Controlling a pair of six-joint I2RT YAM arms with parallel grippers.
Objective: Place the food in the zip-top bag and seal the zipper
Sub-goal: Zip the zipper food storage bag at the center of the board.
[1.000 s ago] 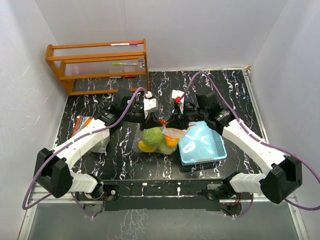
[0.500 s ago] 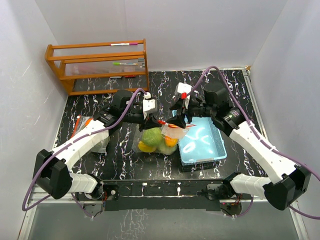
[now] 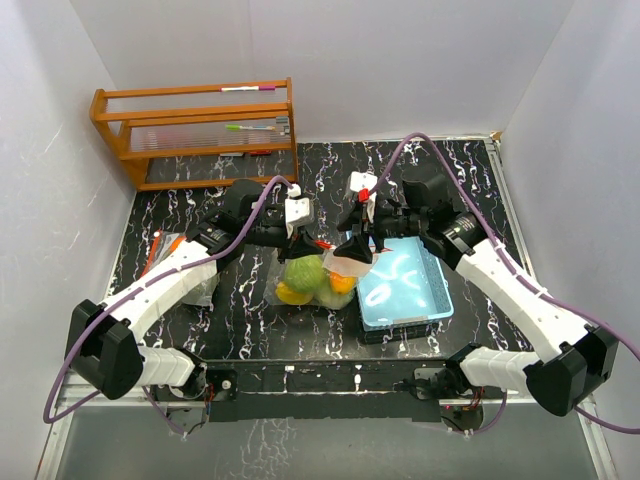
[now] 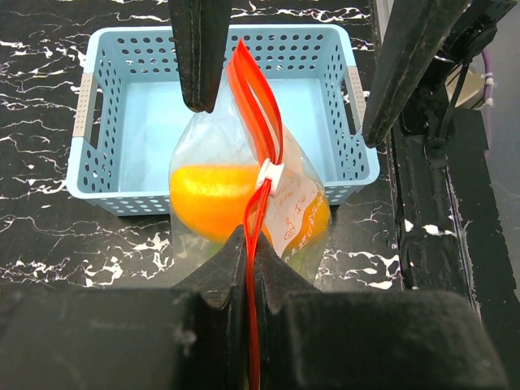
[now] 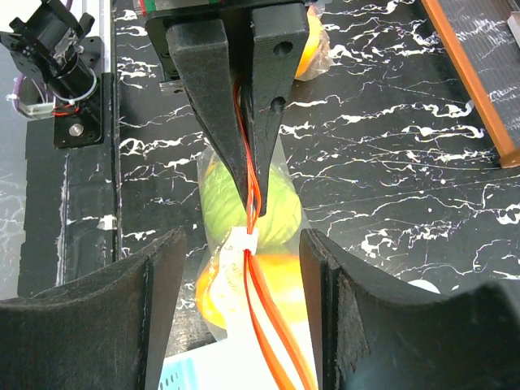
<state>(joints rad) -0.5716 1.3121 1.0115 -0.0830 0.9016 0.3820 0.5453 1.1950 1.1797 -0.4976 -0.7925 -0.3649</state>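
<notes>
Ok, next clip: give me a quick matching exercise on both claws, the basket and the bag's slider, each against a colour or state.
1. left claw
2. right claw
3. basket
4. slider

A. light blue
B. open
C. white
D. shut on the zipper

Pairs: 1-D, 2-B, 3-A, 4-C

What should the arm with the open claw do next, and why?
Probably close the right gripper on the white slider. Its jaws stand open either side of it, the left gripper pinches the red zipper, and past the slider the zipper gapes.
</notes>
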